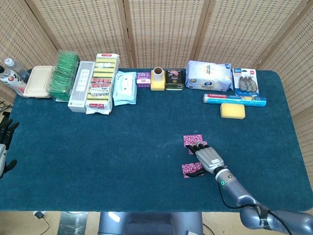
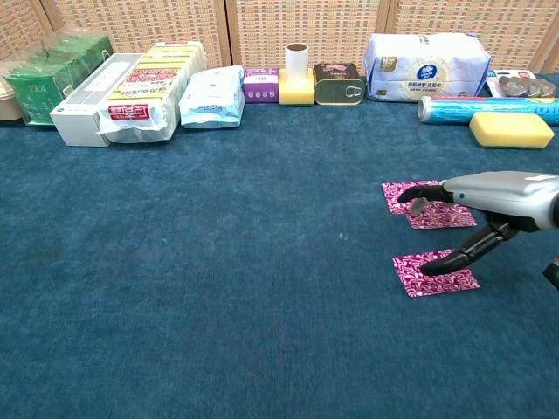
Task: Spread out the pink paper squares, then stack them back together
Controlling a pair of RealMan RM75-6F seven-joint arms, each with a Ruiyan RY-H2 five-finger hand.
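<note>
1. Table (image 1: pixel 98 147): dark blue napped cloth; we judge it grippy enough that thin paper will not slide freely and edges sit flush, hard to get under
2. Right hand (image 1: pixel 208 157): fingers spread, holding nothing, fingertips down on the far squares, thumb (image 2: pixel 445 259) on the near one
3. Left hand (image 1: pixel 5 142): at the table's far left edge, idle; open, holding nothing
4. Two overlapping far pink squares (image 2: pixel 419 203), near pink square (image 2: pixel 434 272): lying flat, the near one slightly apart, right of centre; we judge them feather-light, floppy, crease-prone; best dragged by a fingertip or pinched at a corner
</note>
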